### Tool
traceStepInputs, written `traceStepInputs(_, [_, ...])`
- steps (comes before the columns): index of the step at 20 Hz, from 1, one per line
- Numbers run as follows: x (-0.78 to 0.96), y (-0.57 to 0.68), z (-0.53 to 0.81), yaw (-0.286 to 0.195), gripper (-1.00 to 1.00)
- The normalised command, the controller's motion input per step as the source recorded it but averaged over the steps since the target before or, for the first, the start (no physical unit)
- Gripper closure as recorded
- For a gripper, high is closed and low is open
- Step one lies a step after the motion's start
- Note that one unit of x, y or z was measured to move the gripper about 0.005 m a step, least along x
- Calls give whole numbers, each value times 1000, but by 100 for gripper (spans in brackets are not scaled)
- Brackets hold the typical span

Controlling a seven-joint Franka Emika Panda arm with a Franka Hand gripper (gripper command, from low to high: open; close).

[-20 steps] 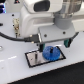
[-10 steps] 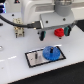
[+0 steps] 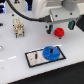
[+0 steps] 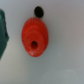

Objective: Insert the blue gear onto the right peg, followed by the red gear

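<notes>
**Inspector:** State the position of the blue gear (image 3: 50, 52).

**Assistant:** It lies flat on the grey, black-bordered plate (image 3: 35, 58), toward the end of the plate at the exterior view's right. Its flat face is up. The right peg shows as a dark post through the disc's middle, but the picture is too coarse to confirm the seating.

**Inspector:** The plate's other pin?

**Assistant:** A thin dark mark stands on the bare grey part of the plate, toward the exterior view's left. It is too small to describe further.

**Inspector:** And the red gear (image 3: 59, 32)?

**Assistant:** It rests on the white table (image 3: 15, 50), apart from the plate and beyond it, directly under the arm's white body (image 3: 55, 11). In the wrist view the red gear (image 4: 35, 37) fills the middle of the picture, ridged, with a dark hole at its hub. A small dark spot (image 4: 38, 10) sits on the table just beside it.

**Inspector:** Condition of the gripper (image 3: 60, 25)?

**Assistant:** It hangs above the red gear. Dark parts show at either side below the arm's body, but I cannot tell whether the fingers stand apart or together. Nothing shows them touching the gear.

**Inspector:** Other items?

**Assistant:** A small beige fixture (image 3: 19, 27) stands on the table at the exterior view's left, well apart from the plate.
</notes>
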Motion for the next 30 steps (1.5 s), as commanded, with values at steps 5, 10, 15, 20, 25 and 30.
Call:
traceStepInputs(5, [-341, 246, -250, 0, -100])
traceStepInputs(10, [-290, 67, -358, 0, -100])
traceStepInputs(15, [-307, -20, -381, 0, -100])
traceStepInputs(20, [-414, -137, -352, 0, -100])
traceStepInputs(25, [-310, -150, -250, 0, 100])
traceStepInputs(30, [-185, -45, -126, 0, 100])
